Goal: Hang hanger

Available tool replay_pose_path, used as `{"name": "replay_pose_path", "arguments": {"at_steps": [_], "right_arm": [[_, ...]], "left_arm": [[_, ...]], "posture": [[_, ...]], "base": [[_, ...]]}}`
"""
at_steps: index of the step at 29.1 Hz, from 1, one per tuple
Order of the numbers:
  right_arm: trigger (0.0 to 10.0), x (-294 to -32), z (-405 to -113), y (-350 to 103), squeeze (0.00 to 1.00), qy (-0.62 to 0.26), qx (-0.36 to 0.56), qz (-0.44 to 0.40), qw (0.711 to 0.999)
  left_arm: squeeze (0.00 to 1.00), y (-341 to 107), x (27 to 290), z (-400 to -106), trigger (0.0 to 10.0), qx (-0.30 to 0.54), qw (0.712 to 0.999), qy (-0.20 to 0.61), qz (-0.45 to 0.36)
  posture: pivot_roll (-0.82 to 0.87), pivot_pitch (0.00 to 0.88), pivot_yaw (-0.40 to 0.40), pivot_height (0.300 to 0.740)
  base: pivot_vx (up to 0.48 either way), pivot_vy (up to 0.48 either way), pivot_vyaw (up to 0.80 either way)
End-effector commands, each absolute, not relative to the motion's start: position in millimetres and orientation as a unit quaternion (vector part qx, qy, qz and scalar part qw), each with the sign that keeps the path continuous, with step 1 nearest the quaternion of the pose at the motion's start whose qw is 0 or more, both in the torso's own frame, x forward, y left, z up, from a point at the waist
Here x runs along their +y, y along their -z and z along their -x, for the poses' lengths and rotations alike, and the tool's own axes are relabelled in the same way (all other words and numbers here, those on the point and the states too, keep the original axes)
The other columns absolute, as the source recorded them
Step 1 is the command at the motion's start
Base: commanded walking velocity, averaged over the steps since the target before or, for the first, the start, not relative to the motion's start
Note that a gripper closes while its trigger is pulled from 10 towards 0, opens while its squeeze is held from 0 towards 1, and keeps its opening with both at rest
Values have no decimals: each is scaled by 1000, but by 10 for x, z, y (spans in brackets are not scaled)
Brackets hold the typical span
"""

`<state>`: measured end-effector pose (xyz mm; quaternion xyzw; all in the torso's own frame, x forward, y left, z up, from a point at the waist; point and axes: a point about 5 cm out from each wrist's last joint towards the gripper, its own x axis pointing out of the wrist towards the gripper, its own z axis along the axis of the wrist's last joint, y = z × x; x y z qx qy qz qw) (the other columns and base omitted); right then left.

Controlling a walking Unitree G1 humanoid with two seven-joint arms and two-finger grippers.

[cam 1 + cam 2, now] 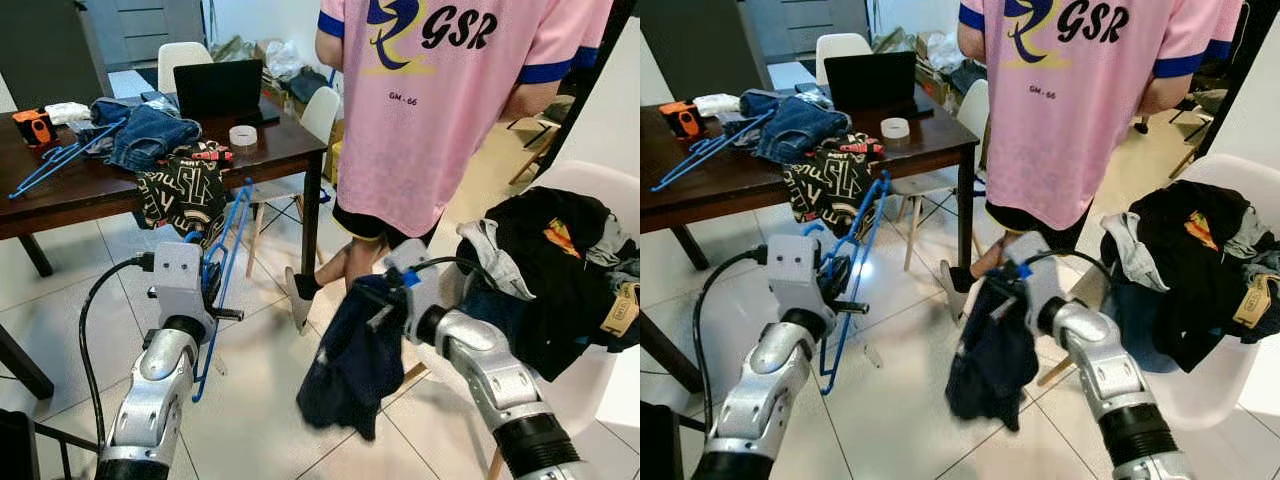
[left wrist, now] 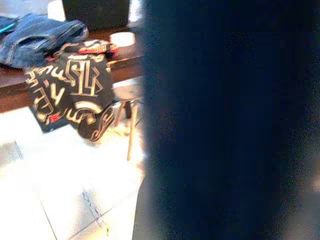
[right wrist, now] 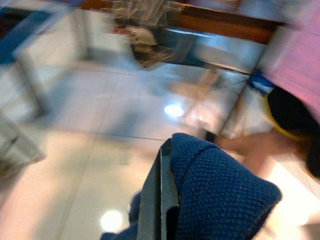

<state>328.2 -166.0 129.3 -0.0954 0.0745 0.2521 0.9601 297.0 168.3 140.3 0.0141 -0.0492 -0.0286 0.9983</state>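
- Blue hanger (image 1: 222, 262) is pinched upright in the left gripper (image 1: 212, 290), near the dark table (image 1: 60, 195).
- Right gripper (image 1: 385, 300) clamps a navy garment (image 1: 350, 365), further from that table.

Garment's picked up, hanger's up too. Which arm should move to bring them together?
Probably the right. The right gripper holds the dark blue garment dangling freely, while the left gripper holds the blue hanger steady beside the table.

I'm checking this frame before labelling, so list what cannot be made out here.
- Left gripper fingers: head views, hidden behind its housing and the blue hanger.
- Right gripper fingers: buried in the dark blue garment.
- Left wrist view: a dark blurred shape hides much.
- Right wrist view: background motion-blurred.
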Motion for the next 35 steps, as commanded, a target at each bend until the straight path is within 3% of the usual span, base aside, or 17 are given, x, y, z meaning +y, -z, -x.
{"name": "replay_pose_path", "arguments": {"at_steps": [1,8,18,35], "right_arm": [[10000,-1821,-3281,-1224,0,-193,93,85,973],[10000,-1723,-3229,-1227,0,-221,69,67,971],[10000,-1559,-3210,-1260,0,-260,42,64,963],[10000,-1580,-3242,-1280,0,-240,38,38,969]], "left_arm": [[0,-1388,1711,-2927,10000,-47,998,32,-32],[0,-1382,1724,-2864,10000,-49,998,21,-46],[0,-1411,1737,-2832,10000,-50,997,10,-51],[0,-1436,1721,-2865,10000,-49,998,15,-48]], "posture": [[16,0,-33,740],[17,0,-20,740],[25,0,-21,740],[30,0,-14,740]], "base": [[0,0,0],[0,0,0],[118,0,783],[15,0,0]]}}
